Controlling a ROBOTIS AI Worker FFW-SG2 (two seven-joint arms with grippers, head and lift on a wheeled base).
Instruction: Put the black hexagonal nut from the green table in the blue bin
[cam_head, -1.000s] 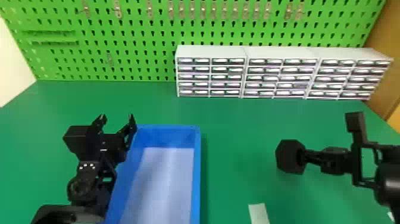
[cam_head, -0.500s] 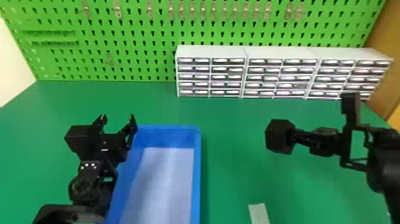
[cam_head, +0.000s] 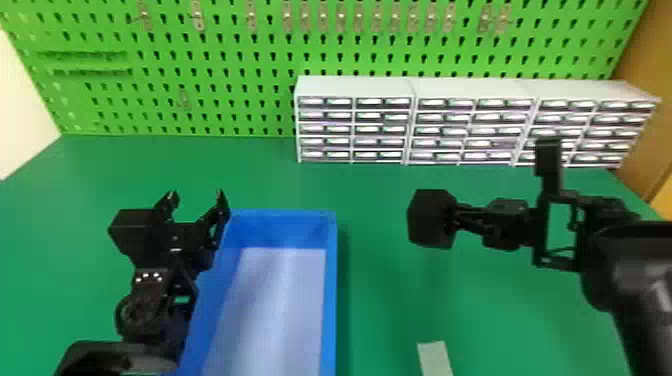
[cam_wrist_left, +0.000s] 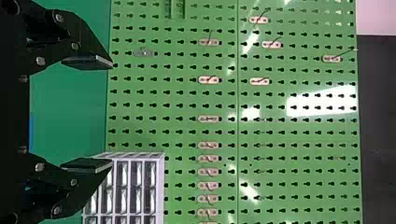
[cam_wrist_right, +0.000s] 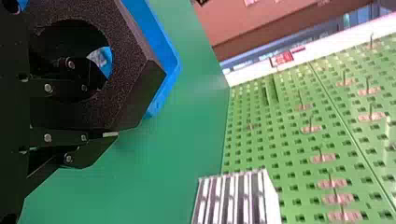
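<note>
While pinching the black hexagonal nut (cam_head: 431, 218) in the right gripper (cam_head: 454, 216) above the counter (cam_head: 380, 310), at the blue bin's (cam_head: 330, 280) two o'clock, holds the left gripper (cam_head: 197, 196) spread at its eleven o'clock in the head view. In the left wrist view, has fingers (cam_wrist_left: 88, 61) apart before the pegboard (cam_wrist_left: 299, 140); in the right wrist view, clamps the nut's wall.

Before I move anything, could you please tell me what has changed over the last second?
The right gripper has carried the black hexagonal nut to the robot's left, nearer the blue bin, and higher in the head view. Nothing was newly gripped or let go. The bin and the left gripper beside it stayed put.
</note>
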